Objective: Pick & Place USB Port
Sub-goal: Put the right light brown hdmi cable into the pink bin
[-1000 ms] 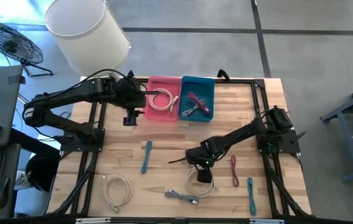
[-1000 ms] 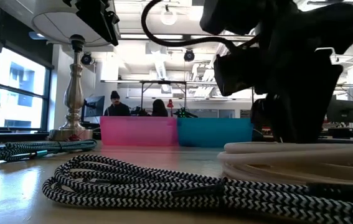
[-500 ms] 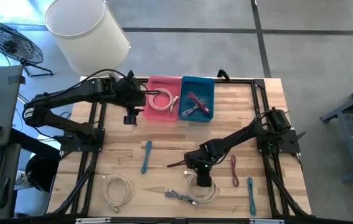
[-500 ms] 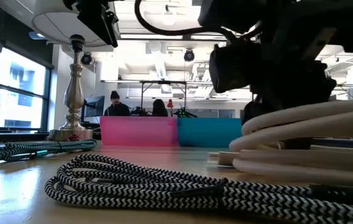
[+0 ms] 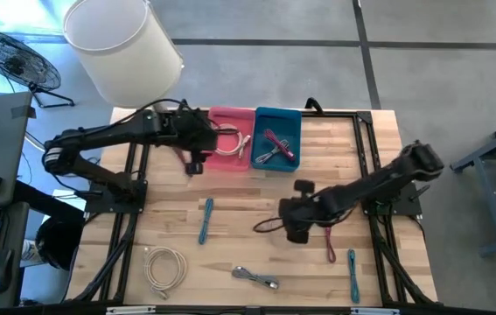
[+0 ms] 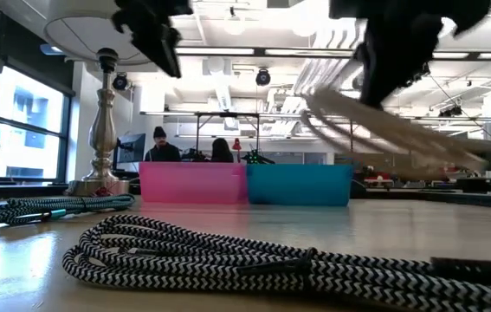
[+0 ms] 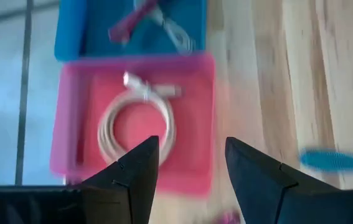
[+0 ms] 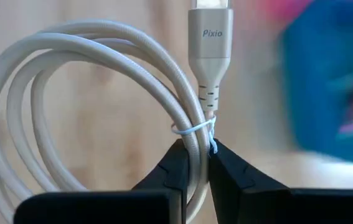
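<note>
My right gripper (image 5: 296,223) is above the middle of the table, shut on a coiled white USB cable (image 8: 70,106). In the low view the cable (image 6: 392,130) is in the air below the gripper. My left gripper (image 5: 193,163) is open and empty, above the left edge of the pink bin (image 5: 230,156). The left wrist view shows another white coil (image 7: 136,121) lying in the pink bin (image 7: 76,112). The blue bin (image 5: 277,118) beside it holds a red cable and a grey cable. My right gripper pinches the coil's bundled strands (image 8: 192,130) between its two fingers, at the thin tie just below the plug (image 8: 211,43). The coil is lifted clear of the table, and its loop stands out to one side of the fingers.
On the table lie a blue cable (image 5: 206,219), a white coil (image 5: 164,267) at the near left, a black-and-white braided cable (image 5: 256,277), a red cable (image 5: 329,241) and a teal cable (image 5: 352,273). Two people sit in the room behind (image 6: 160,143).
My right gripper has risen with the white coil and gone a little toward the far edge. The coil has left the table and now hangs clear. My left gripper has gone a little to the right, toward the pink bin.
</note>
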`<state>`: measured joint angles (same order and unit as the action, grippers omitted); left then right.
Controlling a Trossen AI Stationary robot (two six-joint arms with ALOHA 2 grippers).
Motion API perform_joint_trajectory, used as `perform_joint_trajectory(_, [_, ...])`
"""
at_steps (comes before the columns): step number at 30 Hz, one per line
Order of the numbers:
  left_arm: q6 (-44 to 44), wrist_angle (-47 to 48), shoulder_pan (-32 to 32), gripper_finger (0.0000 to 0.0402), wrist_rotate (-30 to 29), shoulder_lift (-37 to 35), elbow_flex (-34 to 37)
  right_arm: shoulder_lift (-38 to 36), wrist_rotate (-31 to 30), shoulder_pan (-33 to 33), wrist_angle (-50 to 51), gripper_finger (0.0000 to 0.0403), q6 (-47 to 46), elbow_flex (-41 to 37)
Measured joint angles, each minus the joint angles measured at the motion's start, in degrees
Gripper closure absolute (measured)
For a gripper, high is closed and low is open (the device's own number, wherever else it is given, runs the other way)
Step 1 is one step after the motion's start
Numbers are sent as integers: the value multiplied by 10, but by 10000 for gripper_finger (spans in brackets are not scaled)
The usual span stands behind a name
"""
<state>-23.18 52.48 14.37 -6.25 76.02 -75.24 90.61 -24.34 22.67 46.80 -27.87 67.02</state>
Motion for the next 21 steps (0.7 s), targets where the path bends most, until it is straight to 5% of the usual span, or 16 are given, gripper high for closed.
perform_joint_trajectory(10, [-72, -177, -6, 235, 221, 69, 0, -78, -355, 94, 32, 372, 39, -1])
perform_joint_trajectory(15, [-85, -229, -7, 276, 274, 73, 0, -73, -449, 109, 48, 372, 61, -1])
perform_joint_trajectory(21, [-81, -290, -7, 310, 321, 73, 0, -73, -489, 107, 50, 372, 107, -1])
